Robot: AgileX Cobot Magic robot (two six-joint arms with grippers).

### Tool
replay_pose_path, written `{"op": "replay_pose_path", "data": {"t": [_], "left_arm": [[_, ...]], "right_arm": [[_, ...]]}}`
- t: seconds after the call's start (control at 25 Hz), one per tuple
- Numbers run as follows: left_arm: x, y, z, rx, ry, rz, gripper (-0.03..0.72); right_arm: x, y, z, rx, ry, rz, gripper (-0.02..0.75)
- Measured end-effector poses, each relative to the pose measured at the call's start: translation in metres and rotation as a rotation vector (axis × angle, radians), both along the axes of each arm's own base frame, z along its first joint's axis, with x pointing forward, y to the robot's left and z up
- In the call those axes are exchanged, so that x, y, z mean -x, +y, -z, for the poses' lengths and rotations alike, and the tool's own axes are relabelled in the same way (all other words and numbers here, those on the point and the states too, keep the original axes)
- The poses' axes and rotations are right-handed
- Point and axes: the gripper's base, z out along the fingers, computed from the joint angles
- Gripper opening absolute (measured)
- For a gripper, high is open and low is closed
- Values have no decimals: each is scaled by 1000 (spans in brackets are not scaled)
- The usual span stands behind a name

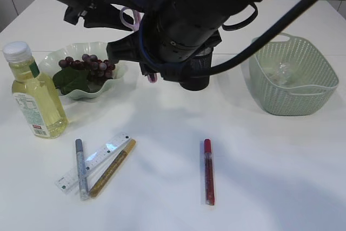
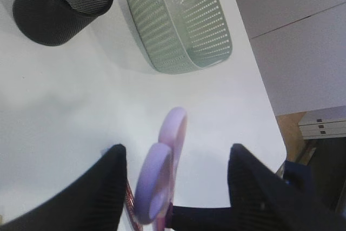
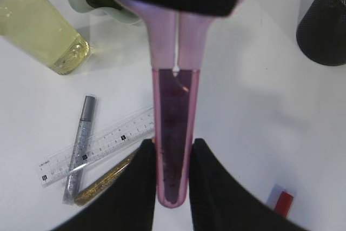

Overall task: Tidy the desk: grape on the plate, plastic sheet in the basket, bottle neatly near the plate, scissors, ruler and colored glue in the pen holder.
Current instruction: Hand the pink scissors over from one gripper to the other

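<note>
Pink-sheathed scissors (image 3: 175, 133) with lilac handles (image 2: 162, 171) hang in the air above the table. My right gripper (image 3: 174, 144) is shut on the sheathed blade end. My left gripper (image 2: 175, 150) is open around the handles, which sit nearer its left finger. The ruler (image 1: 94, 162) lies at the front left with a silver glue pen (image 1: 81, 169) across it and a gold one (image 1: 112, 167) beside it. A red glue pen (image 1: 208, 171) lies front centre. The grape (image 1: 89, 64) rests on the plate (image 1: 54, 55), with the bottle (image 1: 35, 98) upright beside it. The plastic sheet (image 1: 281, 71) lies in the basket (image 1: 319, 87).
The black mesh pen holder (image 2: 62, 4) stands mid-table, mostly hidden behind the arms in the exterior view, with the basket to its right. Both arms cross over the table's middle and block much of the back.
</note>
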Motion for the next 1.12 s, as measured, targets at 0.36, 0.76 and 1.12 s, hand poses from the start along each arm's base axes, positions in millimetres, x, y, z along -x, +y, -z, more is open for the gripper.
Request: {"op": "replay_pose_path", "data": {"t": [0.36,0.76,1.12], "left_arm": [[-5,-5,7,5,-9,-7,423],[-6,-6,7,22,-22,2,323],[-6,-6,7,20,-28,6,299]], "right_arm": [[1,1,0,-12,10,4,155],[1,1,0,-20,16,6,155],[-1,4,-6,-55,-3,8,155]]}}
